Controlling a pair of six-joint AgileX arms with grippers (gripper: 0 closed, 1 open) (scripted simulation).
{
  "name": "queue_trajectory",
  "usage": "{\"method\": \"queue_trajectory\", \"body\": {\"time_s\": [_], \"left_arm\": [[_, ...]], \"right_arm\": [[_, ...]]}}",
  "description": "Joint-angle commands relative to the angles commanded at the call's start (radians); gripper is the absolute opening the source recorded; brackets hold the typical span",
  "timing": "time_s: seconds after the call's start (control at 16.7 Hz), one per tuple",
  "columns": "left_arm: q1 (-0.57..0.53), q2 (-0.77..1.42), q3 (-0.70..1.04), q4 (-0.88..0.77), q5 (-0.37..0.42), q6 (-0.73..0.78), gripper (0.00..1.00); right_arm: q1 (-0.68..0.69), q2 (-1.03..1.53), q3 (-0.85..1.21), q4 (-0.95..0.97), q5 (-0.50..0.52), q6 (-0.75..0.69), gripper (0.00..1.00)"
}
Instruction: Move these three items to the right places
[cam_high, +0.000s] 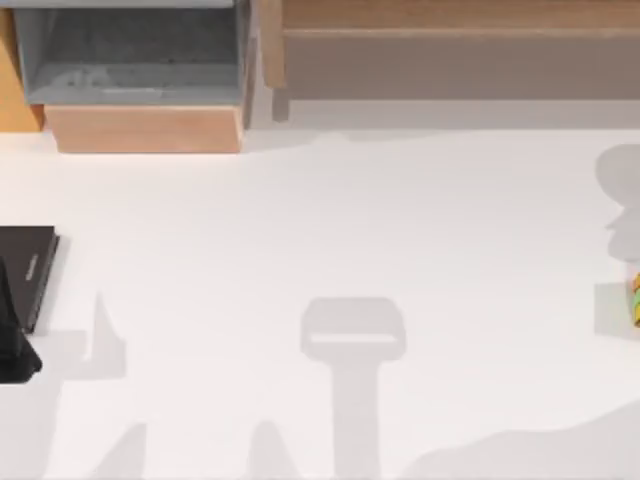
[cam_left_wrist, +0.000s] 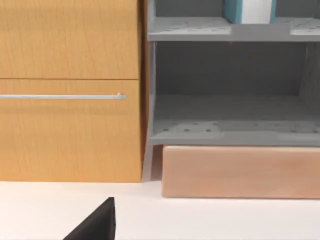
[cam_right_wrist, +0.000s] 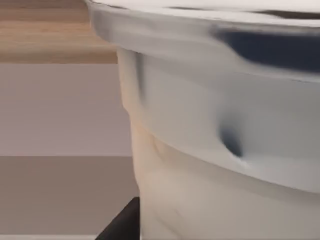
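The teal-covered book (cam_left_wrist: 249, 11) with white page edges stands upright on the upper grey shelf (cam_left_wrist: 190, 29) of the cabinet, seen in the left wrist view. The small orange-yellow-green object (cam_high: 635, 298) lies at the table's far right edge in the top view. A dark part of my left gripper (cam_left_wrist: 97, 222) shows low over the white table, in front of the cabinet and well short of it. A dark part of my right gripper (cam_right_wrist: 122, 222) sits close beside a large white container (cam_right_wrist: 220, 150).
A flat black slab (cam_high: 28, 262) lies at the table's left edge. The wooden cabinet (cam_high: 150, 128) with grey shelves stands at the back left, with a handled drawer front (cam_left_wrist: 65, 96) beside the shelves. A wooden bench (cam_high: 450, 20) runs along the back.
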Motion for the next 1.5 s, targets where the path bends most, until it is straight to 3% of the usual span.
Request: {"method": "queue_trajectory", "body": {"time_s": [0.36, 0.42, 1.5], "left_arm": [[0.0, 0.0, 0.0, 0.0, 0.0, 0.0, 1.0], [0.0, 0.0, 0.0, 0.0, 0.0, 0.0, 1.0], [0.0, 0.0, 0.0, 0.0, 0.0, 0.0, 1.0]], "right_arm": [[0.0, 0.0, 0.0, 0.0, 0.0, 0.0, 0.98], [0.0, 0.0, 0.0, 0.0, 0.0, 0.0, 1.0], [-0.035, -0.046, -0.121, 0.075, -0.037, 0.001, 1.0]]}}
